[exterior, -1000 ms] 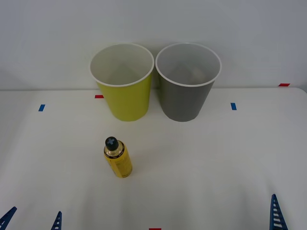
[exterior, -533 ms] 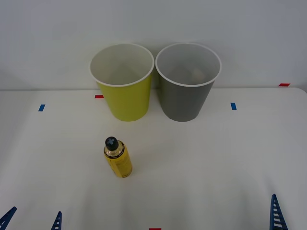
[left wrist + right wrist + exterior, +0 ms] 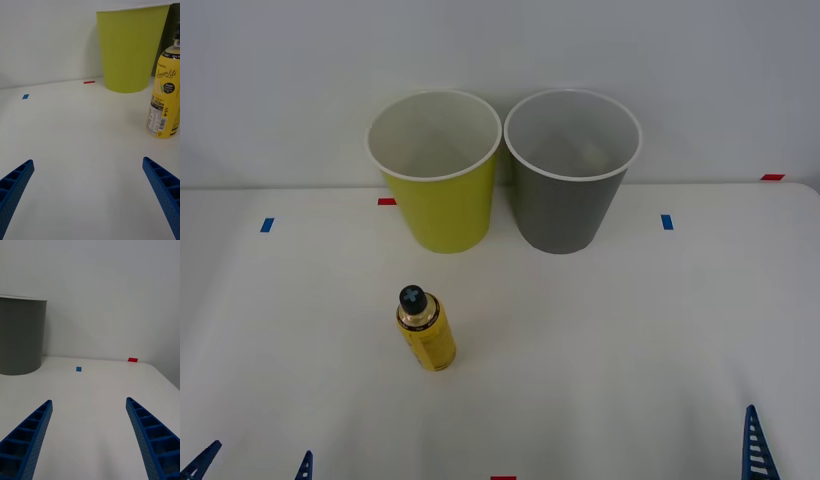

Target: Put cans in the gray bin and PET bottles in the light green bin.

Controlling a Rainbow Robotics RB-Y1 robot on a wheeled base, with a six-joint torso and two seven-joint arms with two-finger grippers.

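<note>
PET bottle [image 3: 425, 331] stands upright, left of centre in the front view, on the white table [image 3: 610, 330], free of any grip. Behind it, upper middle: light green bin [image 3: 436, 170] and gray bin [image 3: 570, 170], rims nearly touching (mouths up, ready for drops). Left gripper [image 3: 90, 195] spread wide at the lower left edge, bottle nearby, likely lined up for a reach. Right gripper [image 3: 88, 435] parted too, waiting lower right.

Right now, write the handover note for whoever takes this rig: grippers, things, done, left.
Left gripper: open, holding nothing, low at the table's near edge, facing the bottle.
Right gripper: open, holding nothing, at the near right.
PET bottle: upright on the table, in front of the light green bin.
Gray bin: just right of the green one, something pale inside, unclear what.
Done: bottle not yet picked.
Left: bottle into the light green bin.
</note>
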